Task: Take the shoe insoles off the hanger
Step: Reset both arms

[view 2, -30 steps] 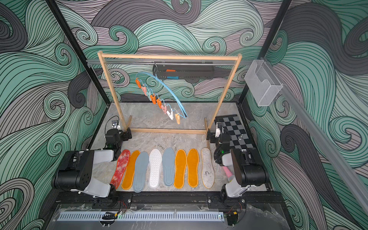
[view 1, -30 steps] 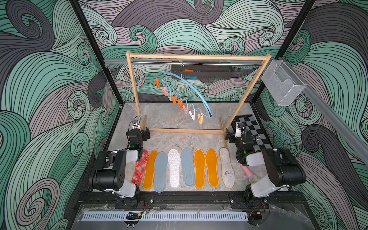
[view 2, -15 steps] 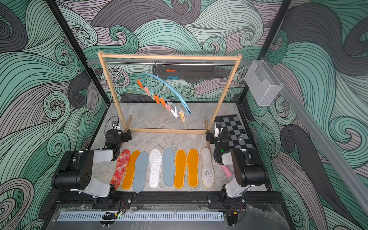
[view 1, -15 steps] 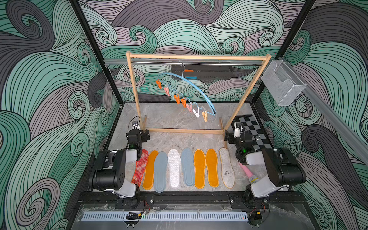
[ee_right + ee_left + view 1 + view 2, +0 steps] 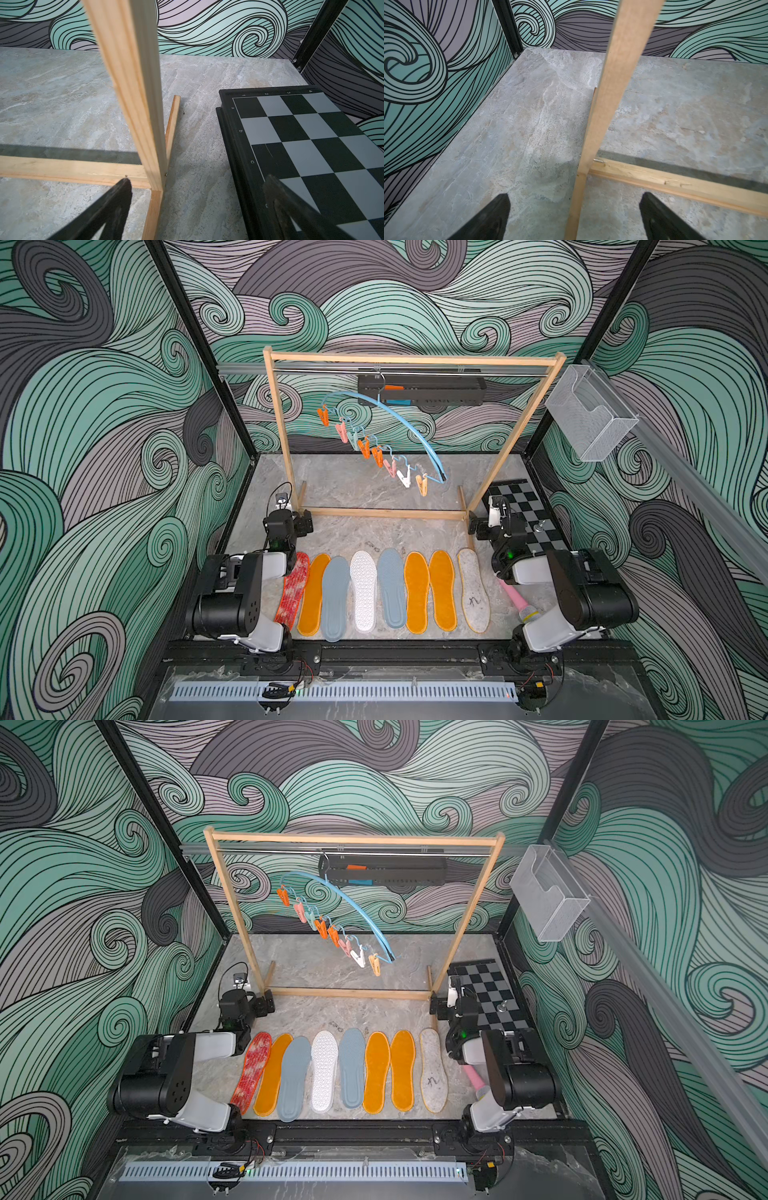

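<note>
Both arms are folded low, their elbows drawn back over the bases at 6 o'clock and their forearms reaching toward 12 o'clock, level with the table (image 5: 353,485).

The left gripper (image 5: 305,522) sits just above the stone surface at about 9 o'clock, beside the left foot of the wooden rack (image 5: 411,359). In the left wrist view its fingers (image 5: 496,216) stand wide apart with the rack's post between them, gripping nothing.

The right gripper (image 5: 476,526) mirrors it at about 3 o'clock, next to the rack's right foot and the edge of the chessboard (image 5: 525,506). Its fingers (image 5: 116,199) are likewise spread wide and empty.

The shoe insoles (image 5: 390,589) lie flat on the table between the two arms, all eight side by side in a row at 6 o'clock, toes pointing to 12 o'clock. The red-white one is by the left arm and the pale felt one by the right arm.

The hanger (image 5: 409,423) hangs by its hook from the rack's metal rod at 12 o'clock, well apart from both grippers, with its row of clips (image 5: 376,452) dangling free. A pink stick (image 5: 513,593) lies partly under the right arm.
</note>
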